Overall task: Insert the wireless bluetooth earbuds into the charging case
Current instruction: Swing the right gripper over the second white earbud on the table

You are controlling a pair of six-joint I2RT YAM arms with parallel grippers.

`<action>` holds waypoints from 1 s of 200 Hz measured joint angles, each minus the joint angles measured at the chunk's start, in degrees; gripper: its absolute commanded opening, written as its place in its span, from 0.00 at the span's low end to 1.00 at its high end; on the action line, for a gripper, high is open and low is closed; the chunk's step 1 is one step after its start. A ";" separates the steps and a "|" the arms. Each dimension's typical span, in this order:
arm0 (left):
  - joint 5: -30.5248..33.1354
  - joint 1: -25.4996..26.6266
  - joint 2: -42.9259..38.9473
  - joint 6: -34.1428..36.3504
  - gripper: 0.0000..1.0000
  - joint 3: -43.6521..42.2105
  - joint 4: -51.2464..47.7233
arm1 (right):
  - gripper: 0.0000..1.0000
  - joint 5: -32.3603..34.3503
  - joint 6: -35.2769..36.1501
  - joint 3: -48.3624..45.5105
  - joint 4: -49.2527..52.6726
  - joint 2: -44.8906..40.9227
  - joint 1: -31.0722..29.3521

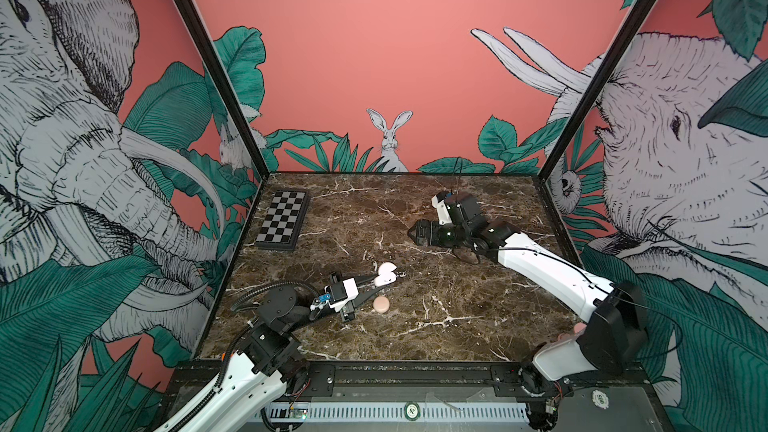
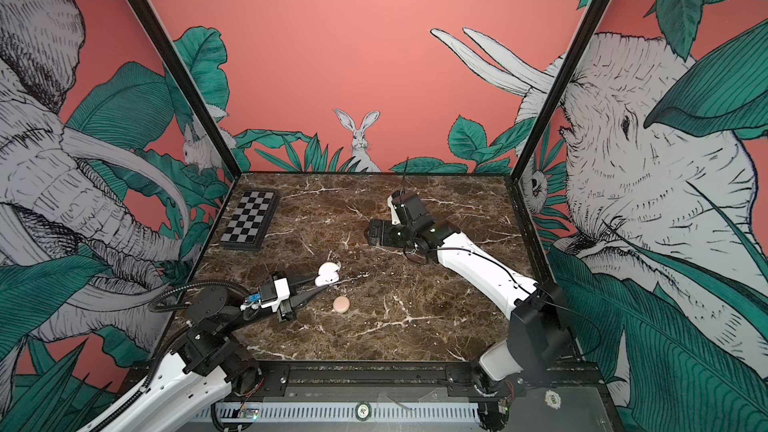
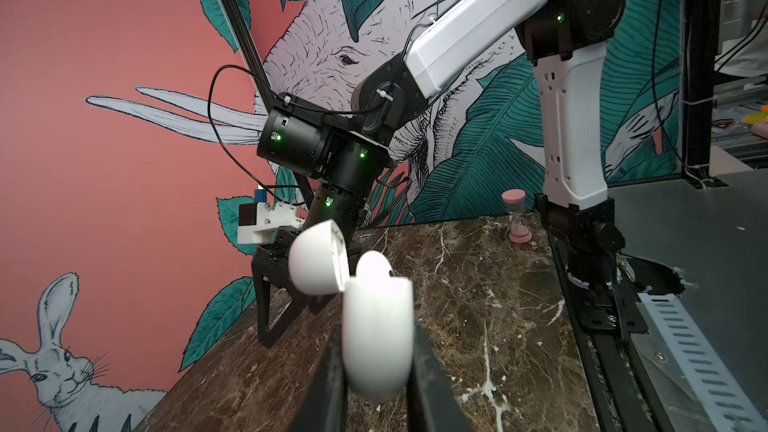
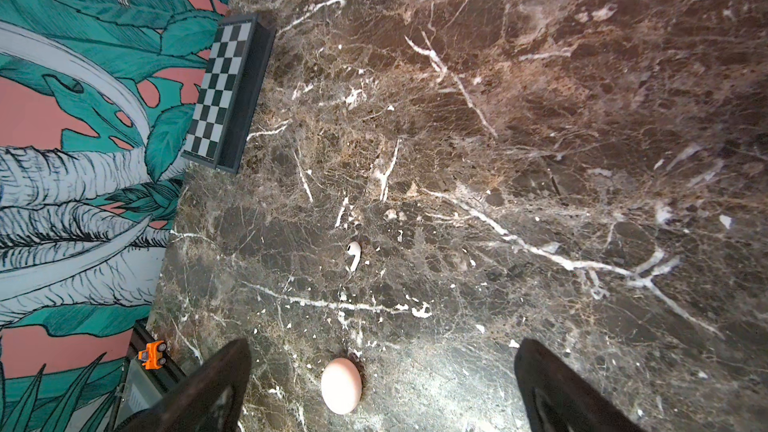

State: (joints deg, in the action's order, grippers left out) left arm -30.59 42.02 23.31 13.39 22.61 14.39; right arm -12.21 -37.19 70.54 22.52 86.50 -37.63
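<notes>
Marble table (image 1: 457, 326) fills the lower middle in both top views. Left gripper (image 3: 377, 371) is clamped on the open white charging case (image 3: 376, 326), bottom centre of its wrist view. Right gripper (image 4: 380, 347) gapes wide; one earbud (image 4: 354, 255) lies on marble above it, mid-frame.

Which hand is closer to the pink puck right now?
Left. The left hand, shut on the open white case, is high above the pink puck; the right hand hangs open much farther back, to its right.
</notes>
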 measured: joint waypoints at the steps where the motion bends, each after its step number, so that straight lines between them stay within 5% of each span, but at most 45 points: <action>1: 0.02 0.00 -0.02 0.00 0.00 -0.04 -0.02 | 0.98 0.02 0.02 0.11 0.07 0.15 -0.07; 84: 3.02 0.00 -1.95 1.79 0.00 -0.94 -0.81 | 0.97 5.66 5.44 16.61 11.82 16.20 -6.62; 200: 3.67 0.00 -2.71 3.91 0.00 -1.07 -1.31 | 0.62 3.65 9.68 30.64 18.82 34.82 -10.91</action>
State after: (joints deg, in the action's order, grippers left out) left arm -26.92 42.02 20.60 17.30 21.54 13.08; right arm -8.56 -27.51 101.19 41.34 121.32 -48.53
